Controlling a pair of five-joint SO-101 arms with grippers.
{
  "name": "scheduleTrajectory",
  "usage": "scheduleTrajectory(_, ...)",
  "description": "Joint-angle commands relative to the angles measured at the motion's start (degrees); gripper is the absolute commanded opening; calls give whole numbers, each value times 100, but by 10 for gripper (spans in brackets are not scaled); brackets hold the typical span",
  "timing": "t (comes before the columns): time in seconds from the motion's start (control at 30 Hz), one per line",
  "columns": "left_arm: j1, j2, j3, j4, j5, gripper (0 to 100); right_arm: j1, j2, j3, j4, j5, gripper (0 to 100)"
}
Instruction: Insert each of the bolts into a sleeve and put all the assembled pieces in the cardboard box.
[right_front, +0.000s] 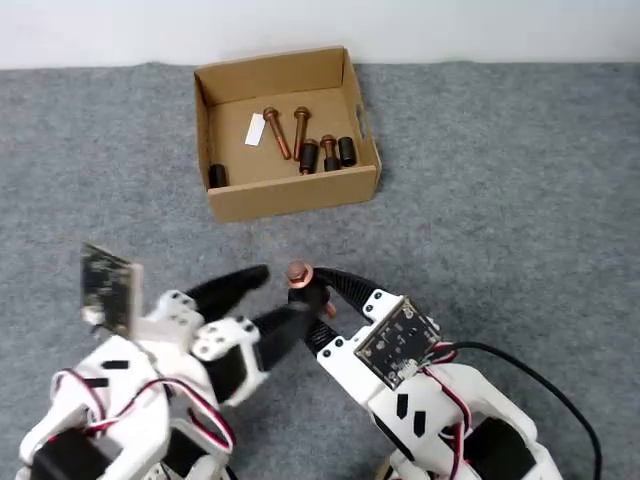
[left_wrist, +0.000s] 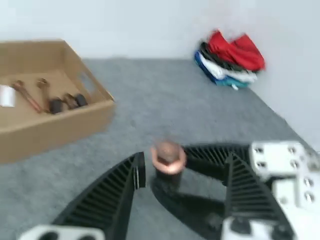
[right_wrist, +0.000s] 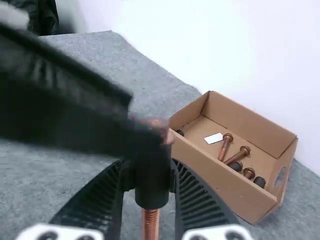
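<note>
- The right gripper (right_wrist: 149, 172) is clenched on a black sleeve (right_wrist: 150, 192) with a copper bolt (right_front: 298, 272) through it. The head stands above the sleeve, and the shank end pokes out beneath, cut off at the right wrist view's edge
- In the high view this held pair sits at 6 o'clock from the cardboard box (right_front: 290, 195), well apart from it, over the grey carpet (right_front: 500, 200)
- The left gripper (left_wrist: 186, 164) is spread wide, with a finger on either side of the bolt head. Whether either finger touches the sleeve cannot be told
- One of its fingers crosses the right wrist view as a dark blur, hiding part of the bolt head
- Inside the box two bare bolts (right_front: 272, 132) lie beside a white slip (right_front: 255, 130), with dark sleeves (right_front: 347, 150) at 4 o'clock of them and a lone sleeve (right_front: 217, 175) in the 8 o'clock corner. Which of these sleeves carry bolts is hard to make out
- A blurred heap of red, white and blue cloth (left_wrist: 230, 62) lies by the wall
</note>
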Motion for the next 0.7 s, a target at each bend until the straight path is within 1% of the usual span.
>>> scheduleTrajectory(0.0,-774,26,-259,9,-457,239,382,-31,-97,-163,-26,8)
scheduleTrajectory(0.07,-1266,18,-259,18,-615,201,769,-13,-97,-163,-308,8)
scheduleTrajectory(0.1,-1503,9,-259,18,-695,167,998,48,-123,-154,-536,8)
scheduleTrajectory(0.2,-2057,-158,-57,18,-985,20,1666,593,-431,-119,-1160,8)
scheduleTrajectory(0.23,-2171,-246,154,18,-1099,0,1859,901,-589,-119,-1327,8)
scheduleTrajectory(0.27,-2277,-360,426,18,-1222,16,2026,1235,-756,-145,-1468,8)
scheduleTrajectory(0.37,-2523,-888,1516,18,-1591,3,2334,2475,-1442,-163,-1811,8)
scheduleTrajectory(0.57,-3121,-2541,3864,-211,-2215,5,2360,4998,-3262,-286,-1943,8)
scheduleTrajectory(0.67,-3516,-2435,4602,-589,-2532,5,2360,6123,-4202,-655,-1925,8)
